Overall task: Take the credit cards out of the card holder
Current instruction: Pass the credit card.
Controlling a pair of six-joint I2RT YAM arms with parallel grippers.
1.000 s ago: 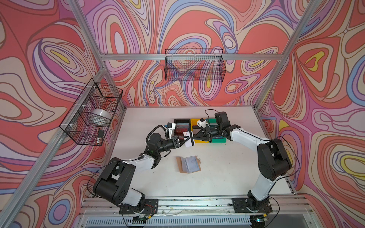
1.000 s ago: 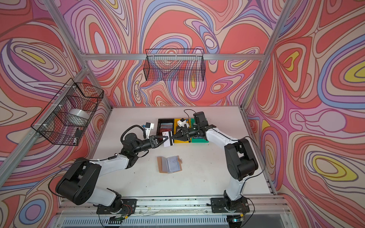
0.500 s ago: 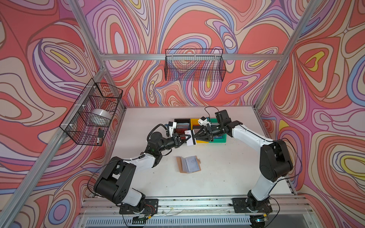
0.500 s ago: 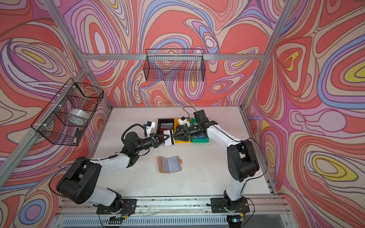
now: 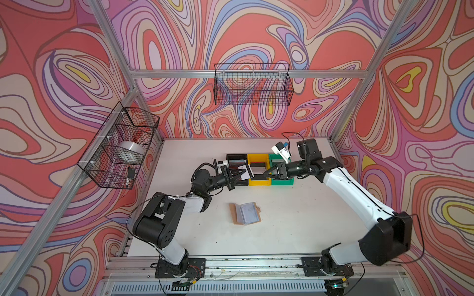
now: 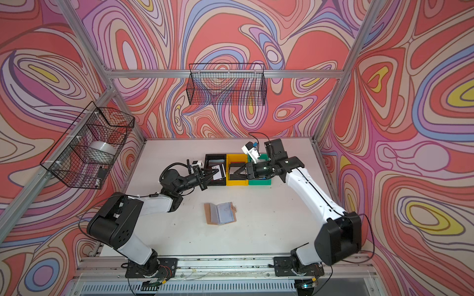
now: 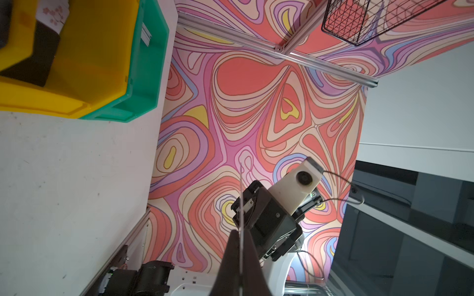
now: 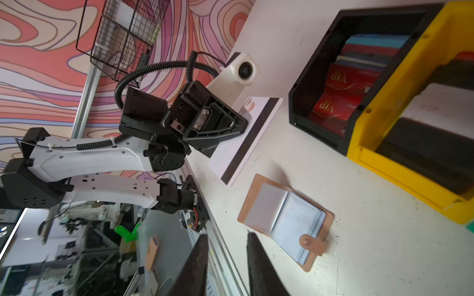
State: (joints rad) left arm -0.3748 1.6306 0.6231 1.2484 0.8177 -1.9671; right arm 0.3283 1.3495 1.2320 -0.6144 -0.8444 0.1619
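My left gripper (image 5: 237, 175) is shut on a white credit card (image 5: 245, 172) with a dark stripe and holds it above the front of the black bin (image 5: 232, 155). In the left wrist view the card (image 7: 241, 200) shows edge-on between the closed fingers (image 7: 232, 256). My right gripper (image 5: 268, 173) hovers open and empty over the yellow bin (image 5: 259, 182), a short gap from the card. The tan card holder (image 5: 245, 213) lies open on the table nearer the front, its bluish sleeves up. In the right wrist view the card holder (image 8: 287, 217) lies beyond my open right gripper (image 8: 225, 237).
The black bin (image 8: 318, 51) holds several red and blue cards (image 8: 336, 97). A green bin (image 5: 282, 182) stands right of the yellow one. Wire baskets hang on the left wall (image 5: 118, 146) and the back wall (image 5: 252, 84).
My right gripper has opened, let go of the card and drawn back to the right. The left gripper keeps the card and has shifted slightly toward the black bin.
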